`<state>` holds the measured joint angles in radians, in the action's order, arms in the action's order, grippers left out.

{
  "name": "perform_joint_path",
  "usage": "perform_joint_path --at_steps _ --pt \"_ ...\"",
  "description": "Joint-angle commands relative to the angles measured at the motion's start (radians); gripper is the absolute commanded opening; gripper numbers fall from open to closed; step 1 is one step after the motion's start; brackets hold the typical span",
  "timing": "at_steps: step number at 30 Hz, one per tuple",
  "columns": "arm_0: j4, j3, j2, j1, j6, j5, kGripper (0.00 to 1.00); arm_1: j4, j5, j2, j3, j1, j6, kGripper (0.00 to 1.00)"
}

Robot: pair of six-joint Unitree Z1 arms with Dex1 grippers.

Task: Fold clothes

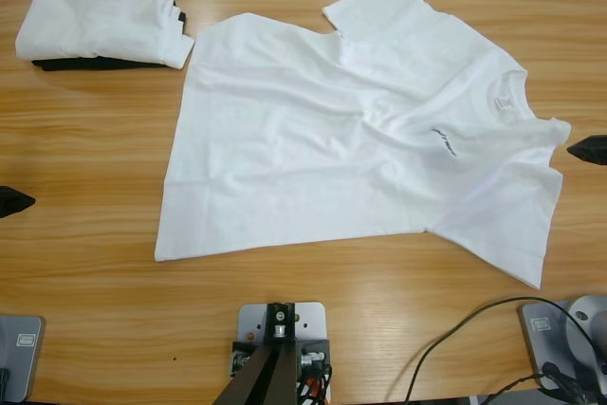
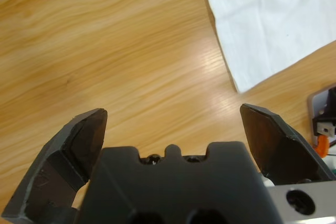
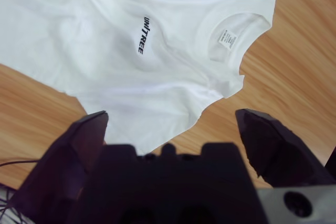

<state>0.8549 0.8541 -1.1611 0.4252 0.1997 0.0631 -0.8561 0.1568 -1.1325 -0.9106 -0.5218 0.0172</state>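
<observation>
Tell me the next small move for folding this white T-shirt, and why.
Probably bring the right gripper down onto the near sleeve edge by the collar. The T-shirt lies spread but rumpled, neither gripper holds anything, both stand open, and the left gripper hovers over bare table beside the hem corner.

A: Left gripper (image 2: 173,124): matte black body, two wedge-shaped black jaws with scuffed edges, two recessed screws behind a small central bump. Silver plate with a round hole at lower right.

B: Right gripper (image 3: 170,127): same black body and angular jaws; matching silver plate and hole at its lower right corner.
</observation>
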Motion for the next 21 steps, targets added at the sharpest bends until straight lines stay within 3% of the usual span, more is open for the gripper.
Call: perform_joint_path --at_steps 1,21 --pt "0.015 -0.005 -0.064 0.009 0.01 -0.009 0.996 0.006 -0.013 0.054 0.033 -0.015 -0.014 1.0" --pt "0.021 0.005 -0.12 0.01 0.008 -0.007 0.996 0.014 -0.031 0.096 0.042 -0.015 -0.026 1.0"
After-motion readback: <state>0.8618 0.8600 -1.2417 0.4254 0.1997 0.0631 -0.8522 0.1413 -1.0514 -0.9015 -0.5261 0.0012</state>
